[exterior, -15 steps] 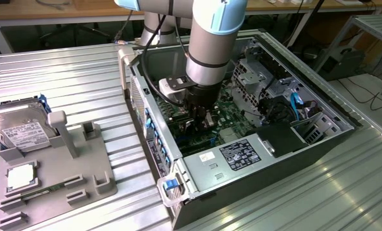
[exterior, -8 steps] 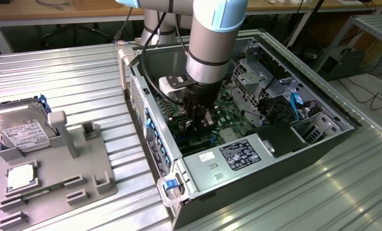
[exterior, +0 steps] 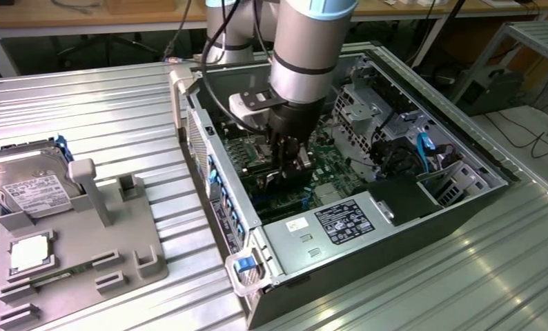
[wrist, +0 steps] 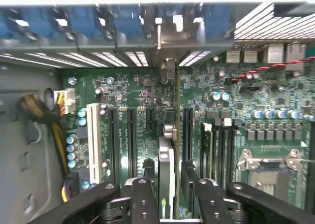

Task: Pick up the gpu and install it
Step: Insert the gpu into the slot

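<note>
At the exterior view's left, a grey fixture tray (exterior: 117, 255) is seen on the ribbed metal table (exterior: 90, 103). A silver hard drive (exterior: 30, 189) with a white label is propped in the tray's far end, and a small square CPU chip (exterior: 32, 253) lies flat in a pocket nearer the camera.

Toward the middle, an open computer case (exterior: 284, 269) is laid on its side on the table, with the green motherboard (exterior: 334, 162) exposed. The arm is lowered into the case, and the pincer (exterior: 288, 164) is placed low over the board.

In the wrist view, the gpu (wrist: 166, 177) is seen edge-on, upright between the black fingers (wrist: 143, 197) and standing in line with the long expansion slots (wrist: 132, 135) of the motherboard; its silver bracket end (wrist: 169, 69) reaches to the slotted rear wall of the case. The fingers are set narrowly on either side of the card, though whether they are pressed on it cannot be told.

At the exterior view's right, the labelled power supply (exterior: 334, 224) and the drive cage (exterior: 366, 107) are seen inside the case.
</note>
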Controlling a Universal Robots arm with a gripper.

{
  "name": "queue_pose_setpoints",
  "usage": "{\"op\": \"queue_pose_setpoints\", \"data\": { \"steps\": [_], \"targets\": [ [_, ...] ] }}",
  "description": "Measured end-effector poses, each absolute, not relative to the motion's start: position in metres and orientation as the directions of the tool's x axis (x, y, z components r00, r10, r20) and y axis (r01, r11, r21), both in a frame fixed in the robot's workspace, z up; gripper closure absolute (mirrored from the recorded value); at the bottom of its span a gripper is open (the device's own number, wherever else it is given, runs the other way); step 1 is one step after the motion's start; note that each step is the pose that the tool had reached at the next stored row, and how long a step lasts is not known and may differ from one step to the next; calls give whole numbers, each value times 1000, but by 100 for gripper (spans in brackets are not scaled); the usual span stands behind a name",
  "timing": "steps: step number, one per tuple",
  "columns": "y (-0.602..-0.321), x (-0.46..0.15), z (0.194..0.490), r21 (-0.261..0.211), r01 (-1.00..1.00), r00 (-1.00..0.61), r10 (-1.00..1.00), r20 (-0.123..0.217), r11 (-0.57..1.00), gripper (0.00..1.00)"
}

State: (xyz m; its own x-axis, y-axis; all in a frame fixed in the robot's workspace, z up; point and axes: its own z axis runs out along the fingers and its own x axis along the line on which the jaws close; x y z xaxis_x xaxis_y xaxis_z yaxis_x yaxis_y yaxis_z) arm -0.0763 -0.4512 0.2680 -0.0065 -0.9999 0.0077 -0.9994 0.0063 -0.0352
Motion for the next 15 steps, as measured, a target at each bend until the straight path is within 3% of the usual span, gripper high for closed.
{"op": "queue_pose_setpoints", "data": {
  "steps": [11, 13, 15],
  "targets": [
    [-451, -76, 292, -41, -999, -7, -1000, 9, 6, 66],
    [-451, -76, 292, -41, -999, -7, -1000, 9, 6, 79],
    [-451, -76, 292, -41, -999, -7, -1000, 9, 6, 85]
  ]
}}
